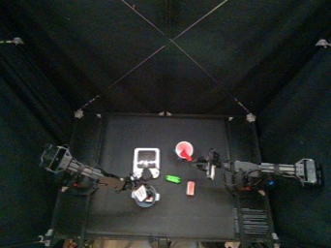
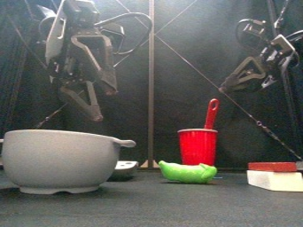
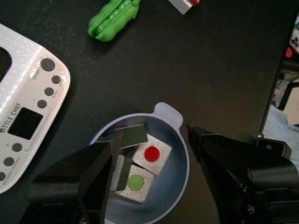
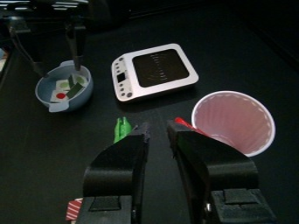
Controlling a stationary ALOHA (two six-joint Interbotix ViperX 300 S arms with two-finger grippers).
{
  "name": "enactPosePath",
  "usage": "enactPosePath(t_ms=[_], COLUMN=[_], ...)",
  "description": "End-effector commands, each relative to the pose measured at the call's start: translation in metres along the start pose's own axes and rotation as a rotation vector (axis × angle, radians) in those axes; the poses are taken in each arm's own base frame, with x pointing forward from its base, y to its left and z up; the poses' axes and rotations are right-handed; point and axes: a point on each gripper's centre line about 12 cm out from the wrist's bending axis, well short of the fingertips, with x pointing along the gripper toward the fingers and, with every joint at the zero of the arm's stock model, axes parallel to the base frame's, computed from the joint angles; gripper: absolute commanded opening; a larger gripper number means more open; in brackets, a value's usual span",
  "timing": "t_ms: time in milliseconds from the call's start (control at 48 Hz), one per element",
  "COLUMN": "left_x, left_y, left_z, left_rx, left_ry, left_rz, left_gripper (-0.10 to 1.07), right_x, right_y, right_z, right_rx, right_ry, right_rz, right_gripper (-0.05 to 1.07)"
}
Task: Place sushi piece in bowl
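The grey-blue bowl (image 3: 103, 138) stands at the table's front, also in the front view (image 2: 66, 160) and the top view (image 1: 145, 197). White sushi pieces lie inside it, one with a red dot (image 3: 152, 154) and one with a green dot (image 3: 136, 182). My left gripper (image 3: 152, 144) hangs open and empty just above the bowl; it also shows in the front view (image 2: 89, 106). My right gripper (image 4: 158, 136) is open and empty, raised at the right beside the red cup (image 4: 239, 118).
A white scale-like tray (image 1: 149, 158) lies behind the bowl. The red cup (image 2: 198, 146) holds a red spoon (image 2: 212, 113). A green toy (image 2: 190, 172) and a red-and-white block (image 2: 275, 176) lie to the right of the bowl.
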Motion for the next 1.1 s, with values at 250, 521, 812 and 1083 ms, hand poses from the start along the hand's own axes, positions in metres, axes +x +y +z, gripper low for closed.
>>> enactPosePath(t_ms=[250,521,812,1083], left_x=[0.0007,0.0006,0.0006,0.0013], left_y=[-0.0008,-0.0007,0.0002,0.0005], left_z=[0.0057,0.0063,0.0082,0.0075], left_rx=[-0.010,-0.014,-0.011,-0.010], left_ry=[-0.012,-0.012,-0.017,-0.015], left_rz=[-0.005,-0.005,-0.002,-0.001], left_gripper=[0.95,0.95,0.95,0.95], right_x=[0.0008,0.0008,0.0010,0.0010], right_y=[0.0002,0.0002,0.0001,0.0001], right_z=[0.0060,0.0060,0.0057,0.0057], right_rx=[0.000,0.000,0.000,0.002], right_ry=[-0.017,-0.017,-0.015,-0.015], right_rz=[0.001,0.001,0.001,0.001], right_gripper=[0.66,0.66,0.66,0.66])
